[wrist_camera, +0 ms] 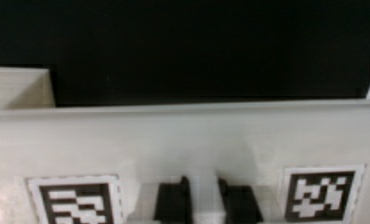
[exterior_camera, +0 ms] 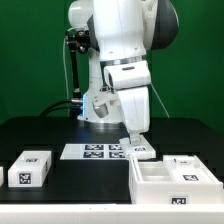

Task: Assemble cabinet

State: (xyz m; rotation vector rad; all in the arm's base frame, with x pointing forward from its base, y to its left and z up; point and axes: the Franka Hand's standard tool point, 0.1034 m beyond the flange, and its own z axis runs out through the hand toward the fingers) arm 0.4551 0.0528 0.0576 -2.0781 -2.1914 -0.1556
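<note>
My gripper points down just to the exterior view's right of the marker board. In the wrist view the gripper has its two dark fingers pressed on either side of a thin white ridge of a white tagged panel. That panel carries two square tags and shows in the exterior view as a small white piece under the gripper, a little above the table. The cabinet body, an open white box with tags, lies at the front on the exterior view's right. A white tagged block lies at the front left.
The marker board lies flat in the middle of the black table. The robot's base and cables stand behind it. In the wrist view a pale white piece shows beyond the panel, blurred.
</note>
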